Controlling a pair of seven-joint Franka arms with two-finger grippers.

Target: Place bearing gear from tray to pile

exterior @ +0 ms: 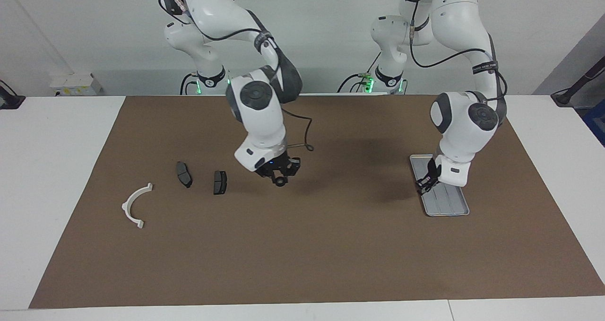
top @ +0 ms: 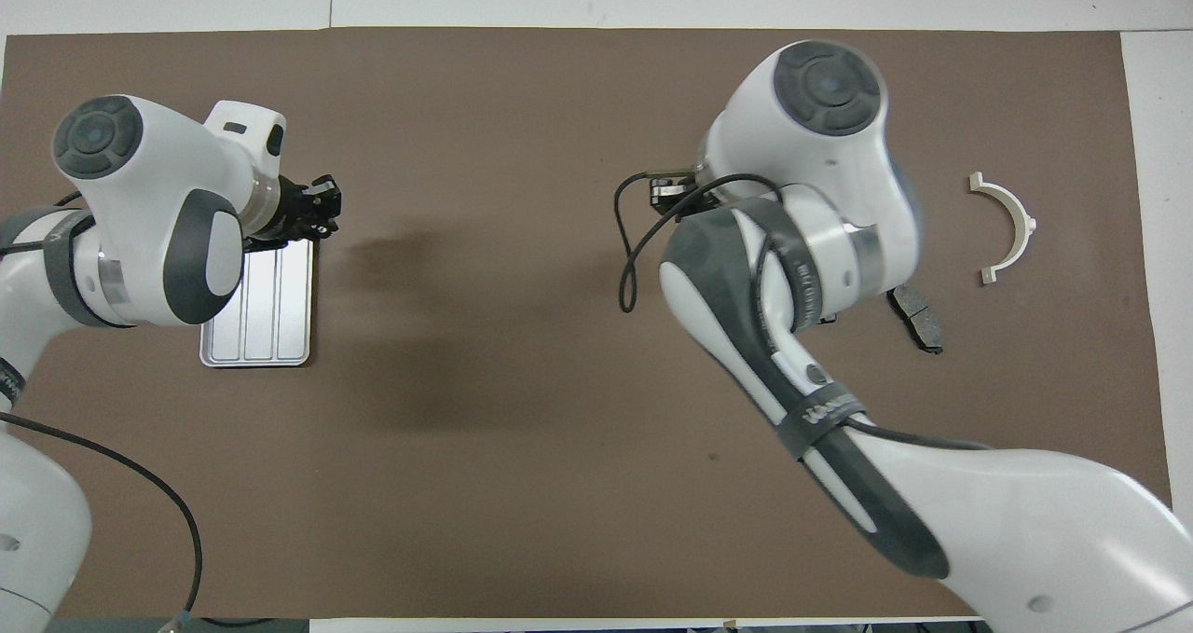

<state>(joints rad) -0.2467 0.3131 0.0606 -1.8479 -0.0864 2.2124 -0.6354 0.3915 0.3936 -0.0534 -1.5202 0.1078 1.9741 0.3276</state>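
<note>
Facing view is giving you the clearest read, so start with the brown mat (exterior: 302, 255), which is covering most of the table and carrying everything. The right arm is reaching out over the middle of it, and the left arm is moving over its own end. The tray (exterior: 449, 203) is lying flat toward the left arm's end, and its ribbed floor is showing nothing on it, so I judge the pick to be done. The left gripper (exterior: 427, 183) is hanging over the tray's rim with its fingers closed on something. The pile is sitting toward the right arm's end: the white semicircular bracket (exterior: 133, 204) is lying outermost, with the two dark brake pads (exterior: 183, 174) (exterior: 220, 182) beside it and spaced apart. The right gripper (exterior: 280, 175) is hovering over bare mat between tray and pile, close to the second pad. Its fingers are clamping a small dark round part that I am taking for the bearing gear (exterior: 280, 182), which is dangling just below them. You are looking at the transport step, so expect a short move and a lowering beside the pads.
</note>
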